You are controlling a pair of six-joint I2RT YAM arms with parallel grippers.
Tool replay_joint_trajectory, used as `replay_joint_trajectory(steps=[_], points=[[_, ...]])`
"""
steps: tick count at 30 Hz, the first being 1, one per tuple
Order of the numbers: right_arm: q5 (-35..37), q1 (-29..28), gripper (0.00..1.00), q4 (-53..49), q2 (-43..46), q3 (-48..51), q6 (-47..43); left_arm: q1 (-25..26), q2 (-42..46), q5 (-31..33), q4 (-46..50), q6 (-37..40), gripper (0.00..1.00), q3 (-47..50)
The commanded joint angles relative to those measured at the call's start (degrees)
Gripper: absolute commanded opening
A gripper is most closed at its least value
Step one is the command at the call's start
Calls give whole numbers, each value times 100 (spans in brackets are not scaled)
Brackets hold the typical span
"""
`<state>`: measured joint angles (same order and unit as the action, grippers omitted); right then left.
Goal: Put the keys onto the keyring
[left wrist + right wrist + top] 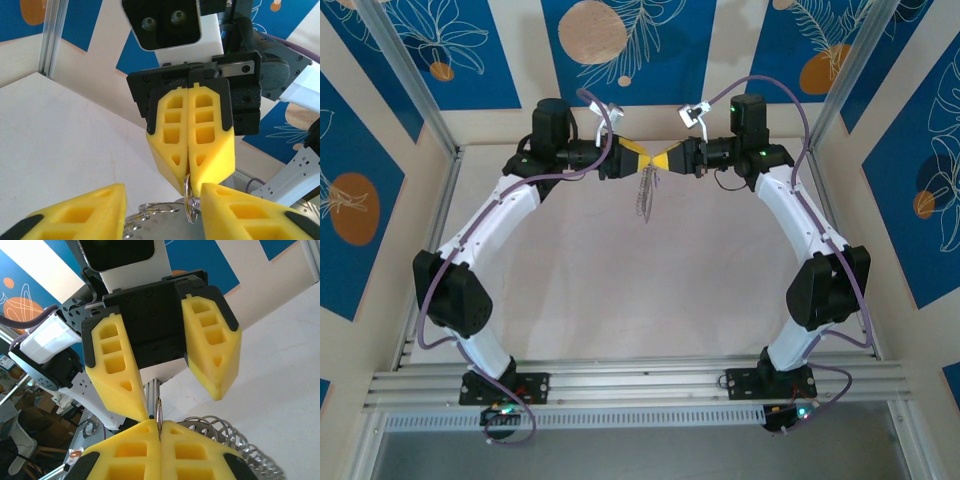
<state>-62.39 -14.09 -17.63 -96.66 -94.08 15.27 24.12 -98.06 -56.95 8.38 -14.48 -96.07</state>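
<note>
Keyring duty is playing out over the pale table (620,290), toward its far edge. Both arms are arching inward from the near rail. The left arm (490,225) and the right arm (800,215) are facing each other, yellow tips almost nose to nose.

The left gripper (642,157) is sitting with its fingers spread apart and nothing pinched between them, and the right wrist camera is showing a clear gap in that left gripper (180,405). The right gripper (668,160) is pressing its fingers tight together. In its own view the right gripper (159,424) is clamping a thin wire loop (159,410) at the very tips.

The keyring (645,195) is dangling straight below the meeting point, hanging from that loop. From the left wrist, the wire loop (188,196) is poking out under the closed yellow tips, just beside one of the left fingers (235,212) — and the keyring's toothed silvery edge (150,216) is glinting at the bottom.
</note>
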Motion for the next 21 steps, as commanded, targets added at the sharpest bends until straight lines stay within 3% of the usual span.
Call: replay_joint_trajectory(steps=[1, 8, 17, 21], points=[[-164, -24, 0, -140, -45, -183, -107, -56, -110, -267, -44, -27, 37, -175], [-141, -28, 0, -129, -44, -185, -118, -37, -200, -369, -306, -281, 29, -161], [-138, -34, 0, -127, -65, -182, -127, 3, -221, -418, -600, -474, 1, -119], [-120, -35, 0, -94, -57, -183, -99, 40, -231, -495, -686, -505, 0, -95]])
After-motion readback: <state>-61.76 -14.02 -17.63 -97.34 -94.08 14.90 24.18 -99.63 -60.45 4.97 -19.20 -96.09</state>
